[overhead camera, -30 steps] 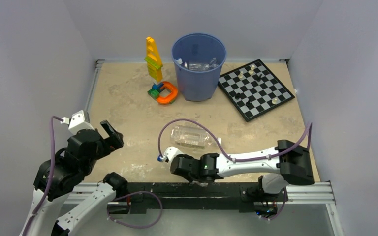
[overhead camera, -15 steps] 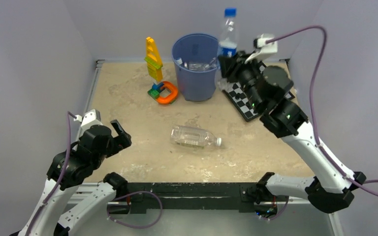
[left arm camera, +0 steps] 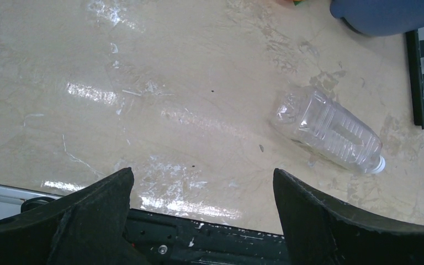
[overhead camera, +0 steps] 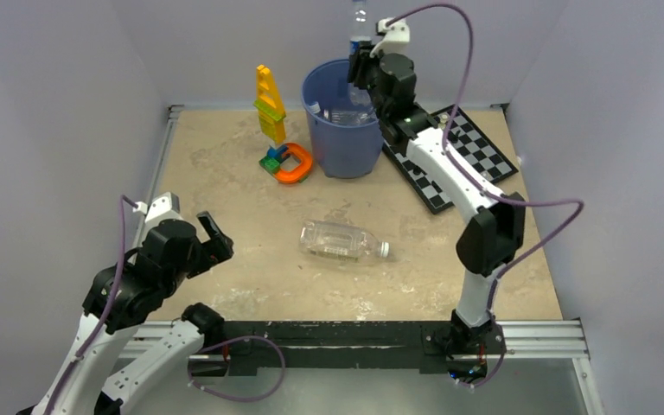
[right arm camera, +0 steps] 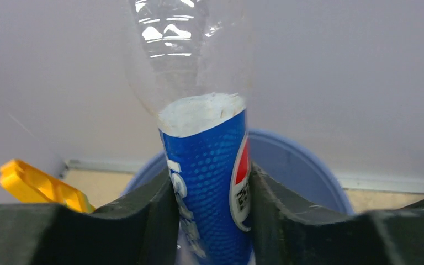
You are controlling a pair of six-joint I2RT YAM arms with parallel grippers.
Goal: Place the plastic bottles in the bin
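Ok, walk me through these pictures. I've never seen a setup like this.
These are two robot arms bolted at the near edge of a table. One picture comes from a fixed camera above and behind them. The other two come from small cameras on each wrist, looking past that arm's own fingers.

On the table stand a blue bin, a chessboard and some coloured toy blocks. A clear bottle lies on its side in the middle.

The right fingers are opening around a blue-labelled bottle, held upright up by the bin's rim. The left fingers are open and hold nothing, and they face the clear bottle.
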